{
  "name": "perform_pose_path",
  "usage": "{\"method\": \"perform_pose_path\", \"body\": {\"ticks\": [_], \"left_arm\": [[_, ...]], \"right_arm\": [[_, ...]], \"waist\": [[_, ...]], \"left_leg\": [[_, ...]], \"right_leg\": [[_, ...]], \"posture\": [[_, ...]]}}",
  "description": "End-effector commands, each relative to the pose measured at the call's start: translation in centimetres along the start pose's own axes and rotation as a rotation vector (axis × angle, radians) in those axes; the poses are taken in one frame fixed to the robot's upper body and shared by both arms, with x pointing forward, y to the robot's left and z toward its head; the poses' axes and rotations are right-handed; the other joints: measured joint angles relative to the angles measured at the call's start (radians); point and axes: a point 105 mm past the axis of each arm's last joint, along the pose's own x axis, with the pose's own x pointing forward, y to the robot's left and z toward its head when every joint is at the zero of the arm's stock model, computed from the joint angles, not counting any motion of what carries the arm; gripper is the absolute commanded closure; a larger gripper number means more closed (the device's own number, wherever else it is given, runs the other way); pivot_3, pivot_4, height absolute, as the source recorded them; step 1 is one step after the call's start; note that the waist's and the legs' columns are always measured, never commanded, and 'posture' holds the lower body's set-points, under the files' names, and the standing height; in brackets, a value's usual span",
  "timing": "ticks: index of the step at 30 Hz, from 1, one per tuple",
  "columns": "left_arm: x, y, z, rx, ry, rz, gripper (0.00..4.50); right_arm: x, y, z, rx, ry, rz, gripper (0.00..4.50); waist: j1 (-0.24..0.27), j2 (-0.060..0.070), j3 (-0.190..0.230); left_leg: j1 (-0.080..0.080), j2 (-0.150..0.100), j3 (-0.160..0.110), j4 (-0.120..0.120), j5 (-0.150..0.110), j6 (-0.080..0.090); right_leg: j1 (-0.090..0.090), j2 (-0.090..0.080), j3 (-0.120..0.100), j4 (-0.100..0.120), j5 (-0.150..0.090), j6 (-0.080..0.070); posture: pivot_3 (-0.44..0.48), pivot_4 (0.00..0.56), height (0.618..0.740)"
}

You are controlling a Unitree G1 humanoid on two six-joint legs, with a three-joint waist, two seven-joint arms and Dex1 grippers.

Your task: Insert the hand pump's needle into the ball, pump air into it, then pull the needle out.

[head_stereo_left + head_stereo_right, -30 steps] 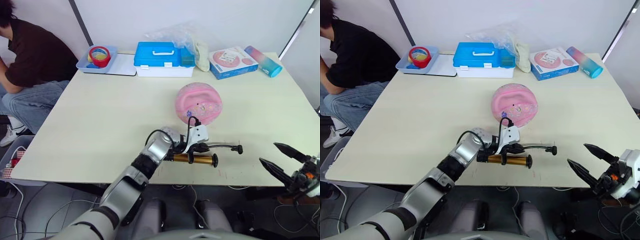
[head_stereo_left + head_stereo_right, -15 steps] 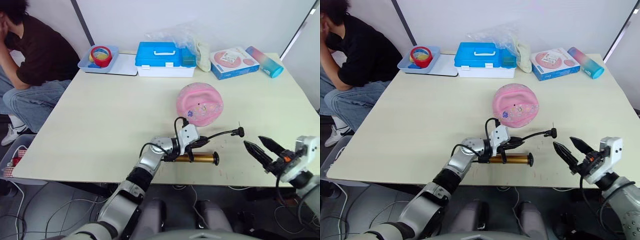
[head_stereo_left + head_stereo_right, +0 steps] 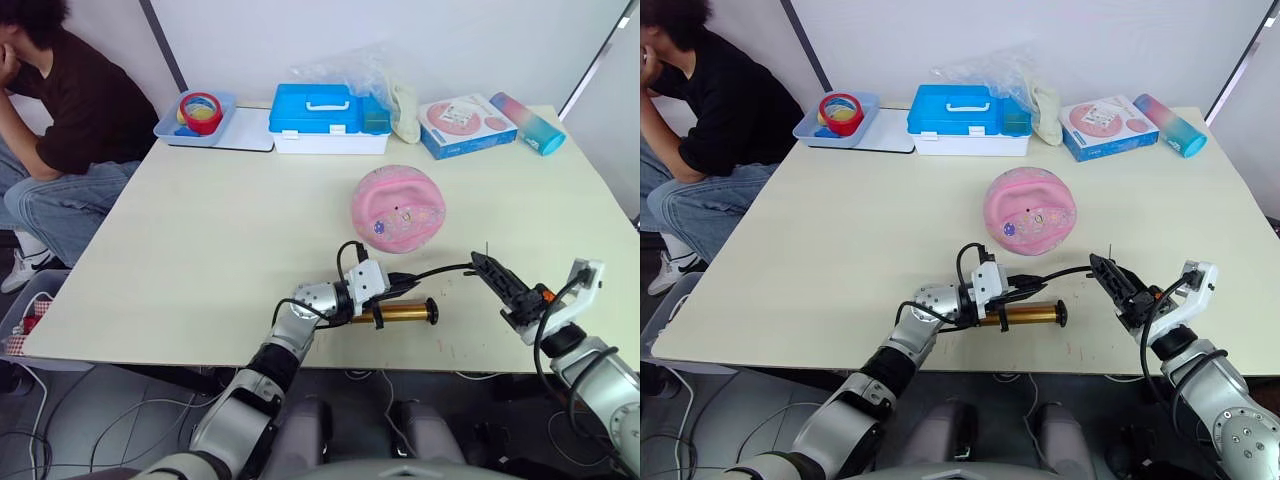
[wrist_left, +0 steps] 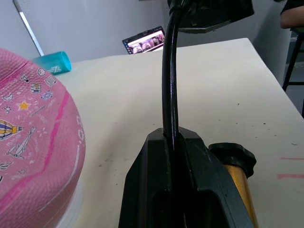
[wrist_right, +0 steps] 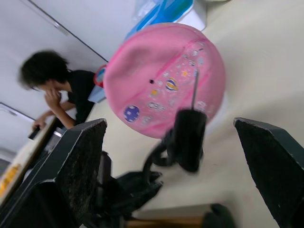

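The left claw (image 3: 385,292) is clenched on the hose of the hand pump (image 3: 395,313), lying crosswise on the worktop (image 3: 200,240) in front of the ball (image 3: 397,208). The needle (image 5: 194,89) stands upright between the right claw's (image 3: 495,277) spread fingers.

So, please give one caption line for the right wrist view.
Open right claw flanking the needle fitting, with the pink ball just beyond.
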Motion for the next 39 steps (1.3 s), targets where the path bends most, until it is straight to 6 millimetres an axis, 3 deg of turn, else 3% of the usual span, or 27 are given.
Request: {"method": "perform_pose_path", "body": {"ticks": [1, 8, 11, 14, 18, 22, 26, 27, 32, 33, 39], "left_arm": [[-0.1, 0.1, 0.7, 0.023, -0.041, 0.015, 4.42], [0.0, 0.2, 0.7, 0.011, -0.047, 0.032, 4.42], [-0.1, 0.2, 0.6, 0.009, -0.045, 0.031, 4.5], [-0.2, 0.2, 0.5, 0.009, -0.041, 0.03, 4.5], [-0.3, 0.2, 0.3, 0.006, -0.036, 0.026, 4.5], [-0.4, 0.0, 0.1, -0.007, -0.027, 0.0, 4.5], [-0.7, 0.6, 0.2, -0.046, -0.034, 0.017, 2.94], [-0.8, 0.9, 0.3, -0.043, -0.036, 0.023, 2.83], [-1.4, 1.8, 1.2, -0.031, -0.051, 0.017, 0.25], [-1.6, 2.2, 1.8, -0.027, -0.061, 0.018, 0.02], [-2.5, 5.7, 5.2, -0.059, -0.092, 0.105, 0.02]], "right_arm": [[-0.1, 0.9, 0.0, -0.002, 0.021, 0.034, 0.0], [-0.1, 0.0, -0.3, -0.009, 0.027, 0.013, 0.0], [0.1, -0.4, 0.0, -0.014, 0.013, 0.005, 0.77], [0.1, -0.6, 0.1, -0.017, 0.013, 0.008, 2.46], [0.1, -0.8, 0.1, -0.026, 0.013, 0.002, 4.2], [0.1, -0.8, 0.1, -0.064, 0.022, 0.011, 4.22], [-0.1, -0.5, -0.1, -0.118, 0.055, 0.03, 4.22], [-0.2, -0.3, -0.1, -0.132, 0.059, 0.039, 4.22], [-0.2, 0.3, 0.5, -0.246, 0.075, 0.063, 4.22], [-0.3, 0.5, 0.7, -0.293, 0.085, 0.074, 4.22], [-0.5, 1.3, 1.2, -0.489, 0.151, 0.103, 4.22]], "waist": [[0.001, 0.0, 0.0], [0.0, 0.0, 0.0], [0.0, 0.0, 0.0], [0.0, 0.0, 0.0], [0.0, 0.0, 0.0], [0.0, 0.0, 0.0], [0.0, 0.0, 0.0], [0.0, 0.0, 0.0], [0.0, 0.0, 0.0], [0.0, 0.0, 0.0], [0.0, 0.0, 0.0]], "left_leg": [[0.0, 0.0, 0.0, 0.0, 0.0, 0.0], [0.0, 0.0, 0.0, 0.0, 0.0, 0.0], [0.0, 0.0, 0.0, 0.0, 0.0, 0.0], [0.0, 0.0, 0.0, 0.0, 0.0, 0.0], [0.0, 0.0, 0.0, 0.0, 0.0, 0.0], [0.0, 0.0, 0.0, 0.0, 0.0, 0.0], [0.0, 0.0, 0.0, 0.0, 0.0, 0.0], [0.0, 0.0, 0.0, 0.0, 0.0, 0.0], [0.0, 0.0, 0.0, 0.0, 0.0, 0.0], [0.0, 0.0, 0.0, 0.0, 0.0, 0.0], [0.0, 0.0, -0.001, 0.0, 0.0, 0.0]], "right_leg": [[0.0, 0.0, 0.0, 0.0, 0.0, 0.0], [0.0, 0.0, 0.0, 0.0, 0.0, 0.0], [0.0, 0.0, 0.0, 0.0, 0.0, 0.0], [0.0, 0.0, 0.0, 0.0, 0.0, 0.0], [0.0, 0.0, 0.0, 0.0, 0.0, 0.0], [0.0, 0.0, 0.0, 0.0, 0.0, 0.0], [0.0, 0.001, 0.0, 0.0, 0.0, 0.0], [0.0, 0.001, 0.0, 0.0, 0.0, 0.0], [0.0, 0.001, 0.0, 0.0, 0.0, 0.0], [0.0, 0.001, 0.0, 0.0, 0.0, 0.0], [0.0, 0.001, 0.0, 0.0, 0.0, 0.0]], "posture": [[0.0, 0.15, 0.74], [0.0, 0.15, 0.74], [0.0, 0.15, 0.74], [0.0, 0.15, 0.74], [0.0, 0.15, 0.74], [0.0, 0.15, 0.74], [0.0, 0.15, 0.74], [0.0, 0.15, 0.74], [0.0, 0.15, 0.74], [0.0, 0.15, 0.74], [0.0, 0.15, 0.74]]}}
